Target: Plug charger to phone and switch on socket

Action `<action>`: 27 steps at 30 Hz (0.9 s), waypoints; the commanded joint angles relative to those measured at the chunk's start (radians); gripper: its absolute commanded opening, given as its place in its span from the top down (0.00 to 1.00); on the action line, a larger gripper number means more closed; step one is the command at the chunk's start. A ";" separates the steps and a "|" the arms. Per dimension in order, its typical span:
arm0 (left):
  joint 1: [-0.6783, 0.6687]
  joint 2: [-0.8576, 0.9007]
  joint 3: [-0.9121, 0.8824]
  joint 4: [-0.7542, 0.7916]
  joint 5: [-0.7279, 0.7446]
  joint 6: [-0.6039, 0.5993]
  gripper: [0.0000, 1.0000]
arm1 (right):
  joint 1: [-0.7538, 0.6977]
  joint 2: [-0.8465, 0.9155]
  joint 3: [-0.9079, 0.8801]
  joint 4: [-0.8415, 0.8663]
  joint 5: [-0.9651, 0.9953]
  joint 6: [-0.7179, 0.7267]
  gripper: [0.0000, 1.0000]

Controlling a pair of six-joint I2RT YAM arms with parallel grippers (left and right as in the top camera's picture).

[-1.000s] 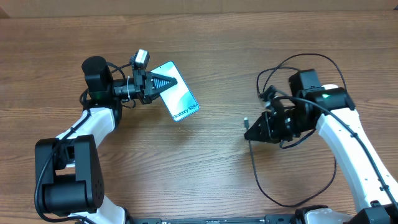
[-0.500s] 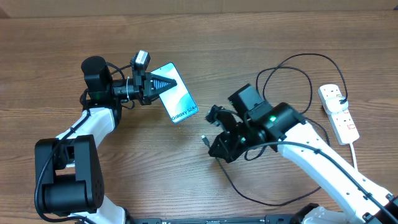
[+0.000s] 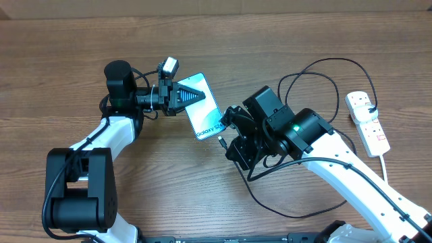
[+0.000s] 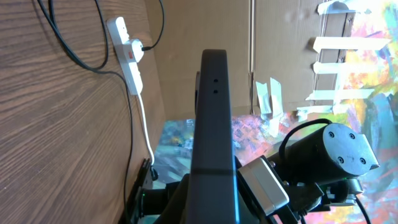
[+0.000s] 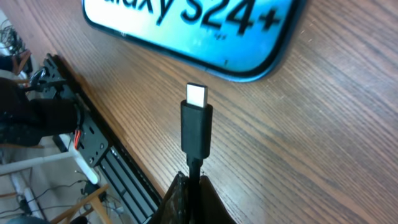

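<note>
The phone (image 3: 208, 109), light blue with dark "Galaxy" text, is held at its far end by my left gripper (image 3: 194, 96), which is shut on it. In the left wrist view the phone (image 4: 211, 112) shows edge-on. My right gripper (image 3: 229, 146) is shut on the charger (image 3: 221, 142) just behind its plug. In the right wrist view the plug tip (image 5: 196, 122) points at the phone's near end (image 5: 205, 37), a short gap away, and the right gripper (image 5: 194, 186) pinches the cable. The black cable (image 3: 317, 67) loops back to the white socket (image 3: 368, 120) at the far right.
The socket's white lead (image 3: 387, 162) runs toward the front right edge. Cable loops (image 3: 270, 206) lie on the wood beneath the right arm. In the left wrist view the socket (image 4: 127, 53) and the right arm (image 4: 329, 149) show beyond the phone.
My right arm has swung left across the table with the plug, ending just short of the phone's near end. The left arm has shifted the phone slightly right.
</note>
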 commanded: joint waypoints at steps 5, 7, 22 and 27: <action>-0.002 0.001 0.022 0.005 -0.026 0.048 0.96 | 0.003 -0.008 0.027 -0.005 -0.010 0.034 0.96; -0.002 0.001 0.022 0.005 -0.033 0.052 0.96 | 0.003 -0.008 0.027 -0.005 -0.030 0.034 0.96; -0.004 0.001 0.021 0.004 -0.059 0.063 0.96 | 0.003 -0.008 0.027 0.037 -0.033 0.038 0.96; -0.020 0.001 0.021 0.004 -0.060 0.059 0.96 | 0.003 -0.008 0.027 0.055 -0.032 0.038 0.96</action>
